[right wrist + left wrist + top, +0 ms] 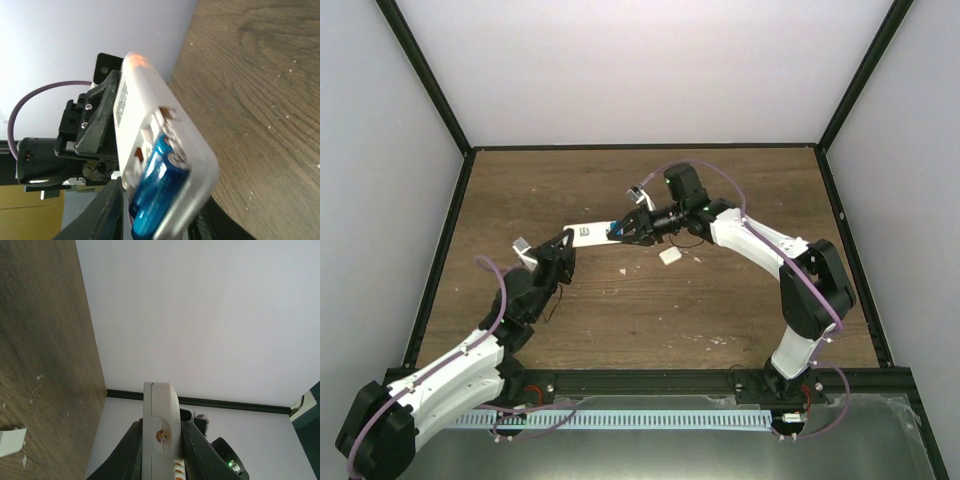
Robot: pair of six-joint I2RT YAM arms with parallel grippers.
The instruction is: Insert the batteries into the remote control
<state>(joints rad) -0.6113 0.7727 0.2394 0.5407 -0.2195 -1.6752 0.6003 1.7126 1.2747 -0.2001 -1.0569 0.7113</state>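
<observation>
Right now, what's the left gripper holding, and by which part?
The left gripper is shut on the remote control, clamping the end farthest from the batteries.

Your count, item by item
One remote control, one loose white piece, two blue batteries.

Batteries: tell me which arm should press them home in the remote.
Right. The left hand is shut on the remote control, holding it up, so it's busy. The right hand sits at its open end, fingers flanking the blue batteries lying there.
</observation>
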